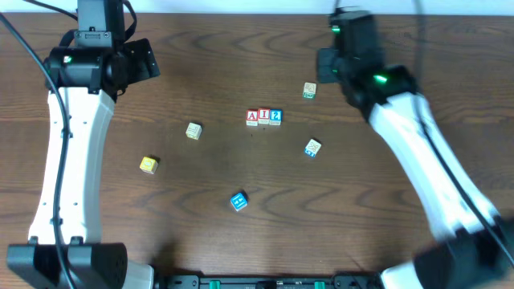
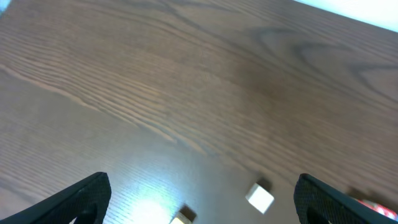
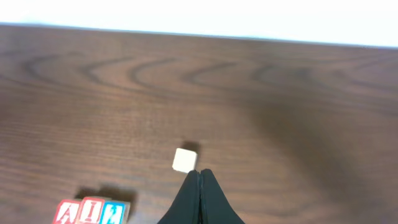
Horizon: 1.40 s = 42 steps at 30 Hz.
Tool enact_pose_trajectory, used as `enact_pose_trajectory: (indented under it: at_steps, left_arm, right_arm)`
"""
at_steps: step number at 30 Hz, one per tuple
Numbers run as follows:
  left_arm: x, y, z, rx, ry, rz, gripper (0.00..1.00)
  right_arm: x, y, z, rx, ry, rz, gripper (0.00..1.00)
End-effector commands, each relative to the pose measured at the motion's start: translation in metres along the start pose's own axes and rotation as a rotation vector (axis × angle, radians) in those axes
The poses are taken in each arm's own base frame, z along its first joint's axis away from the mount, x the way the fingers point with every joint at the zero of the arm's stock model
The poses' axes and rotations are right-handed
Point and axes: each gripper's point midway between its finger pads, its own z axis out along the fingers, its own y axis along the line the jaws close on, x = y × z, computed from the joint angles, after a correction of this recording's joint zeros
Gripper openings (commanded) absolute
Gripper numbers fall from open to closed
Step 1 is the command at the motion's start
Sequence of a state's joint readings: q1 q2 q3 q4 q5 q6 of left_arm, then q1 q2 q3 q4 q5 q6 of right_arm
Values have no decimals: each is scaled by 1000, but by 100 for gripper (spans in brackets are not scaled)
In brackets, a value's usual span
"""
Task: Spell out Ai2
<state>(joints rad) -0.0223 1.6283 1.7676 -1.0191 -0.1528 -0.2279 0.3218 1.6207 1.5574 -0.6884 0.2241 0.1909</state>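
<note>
Three small wooden cubes stand in a straight, touching row near the middle of the tabletop (image 1: 361,209), letter faces up. In the overhead view they read left to right: red-and-white A cube (image 1: 252,117), red-and-white I cube (image 1: 264,116), blue 2 cube (image 1: 275,116).

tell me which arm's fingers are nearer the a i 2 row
Right. The right fingers, shut, are just beyond and right of the Ai2 row, by a cream cube. The left fingers, open, sit far off to its left.
</note>
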Motion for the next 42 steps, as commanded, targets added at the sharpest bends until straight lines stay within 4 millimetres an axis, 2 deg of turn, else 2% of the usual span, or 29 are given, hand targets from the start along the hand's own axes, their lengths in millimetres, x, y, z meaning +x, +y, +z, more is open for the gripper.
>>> enact_pose_trajectory:
  at_steps: [1, 2, 5, 7, 10, 12, 14, 18, 20, 22, 24, 31, 39, 42]
  left_arm:
    - [-2, -2, -41, 83, -59, 11, 95]
    - [-1, -2, -51, 101, -70, 8, 96]
    - [5, 3, -83, 131, -106, 3, 95]
    - [12, 8, -104, 144, -128, 2, 95]
    - [22, 9, -135, 171, -173, 30, 95]
    - [34, 5, -156, 202, -197, 85, 95]
    - [50, 2, -170, 222, -195, 130, 96]
    - [90, 10, -174, 205, -141, 166, 95]
    - [105, 12, -169, 211, -127, 158, 95]
    - [112, 15, -167, 216, -133, 137, 95]
    - [114, 17, -171, 222, -143, 104, 95]
    - [117, 16, -171, 237, -128, 81, 95]
    - [117, 16, -171, 236, -128, 81, 96]
    - [131, 24, -171, 211, -84, 98, 95]
  right_arm:
    - [5, -13, -42, 27, 8, -16, 8]
    - [9, -18, -60, 28, 14, -13, 12]
    - [18, -32, -111, 26, 2, -7, 44]
    - [23, -41, -144, 20, -28, 16, 62]
    - [32, -55, -187, 22, -75, 45, 81]
    - [44, -63, -212, 17, -96, 63, 85]
    - [60, -73, -228, 30, -105, 65, 85]
    - [106, -87, -235, 51, -95, 65, 87]
    - [125, -90, -233, 51, -95, 64, 92]
    - [137, -92, -233, 48, -106, 68, 99]
    - [144, -94, -233, 47, -111, 69, 99]
    - [160, -97, -232, 60, -52, 53, 99]
    - [161, -97, -232, 61, -48, 52, 99]
    - [161, -97, -232, 61, -48, 52, 99]
